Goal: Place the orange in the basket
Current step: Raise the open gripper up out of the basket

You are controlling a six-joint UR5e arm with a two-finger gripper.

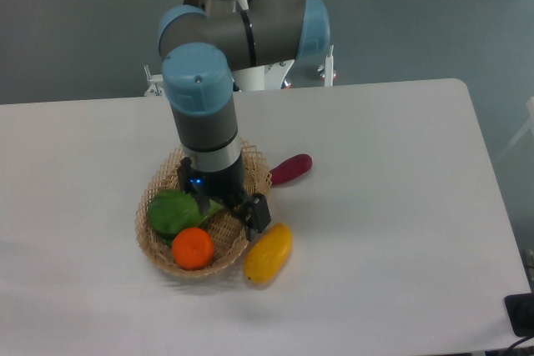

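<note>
The orange sits free in the basket at six o'clock, looking firm, smooth and apt to roll, best gripped across its middle, while the pincer hangs released above.

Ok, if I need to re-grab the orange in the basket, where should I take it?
Probably from straight above, closing the end effector across the widest part of the orange. It sits low in the basket, near the front rim, with a green vegetable right behind it, so side approaches look blocked.
</note>
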